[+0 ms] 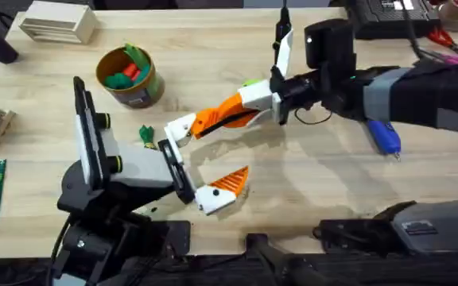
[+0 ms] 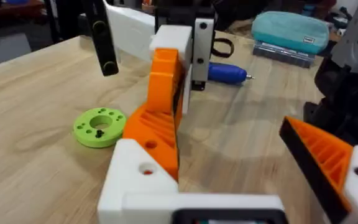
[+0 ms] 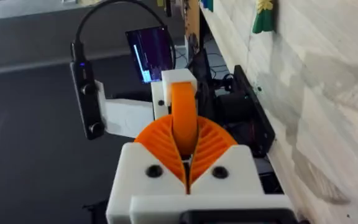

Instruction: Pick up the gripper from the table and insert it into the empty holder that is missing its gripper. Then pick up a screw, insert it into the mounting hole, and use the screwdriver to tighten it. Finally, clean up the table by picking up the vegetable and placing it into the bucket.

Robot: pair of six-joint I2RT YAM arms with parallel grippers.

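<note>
My right gripper (image 3: 185,152) was clamped narrow, its orange ribbed pads pinching the small loose orange plastic wedge with ridged stripes (image 3: 184,112). That wedge was pressed against the white angular plastic finger mount (image 1: 180,127) of my left gripper (image 1: 201,157), left of centre in the overhead view. My left jaws stood wide. One finger carried its orange tip; the other was the bare mount taking the wedge. In the left wrist view the wedge lay touching the mount (image 2: 135,180), but I could not tell whether it was fully seated.

By my reckoning, the danger sat right there. If the wedge met the mount at a tilt, my push could jam it crooked or flick it out of my pads onto the wooden table (image 1: 308,183). Letting go before it locked would drop it. Pushing too hard could shove my left arm aside.

Farther out, the lime-green round plastic ring disc (image 2: 99,126) lay near the wedge, something small and dark in a small hole beside its centre hole. A careless retreat might knock it. The stubby screwdriver with the thick blue handle (image 1: 384,135) lay at right under my right arm. The tiny dark green toy vegetable (image 1: 146,133) sat just left of the mount. The round tan-orange bucket (image 1: 130,75) stood at upper left, with green and red toys inside.
</note>
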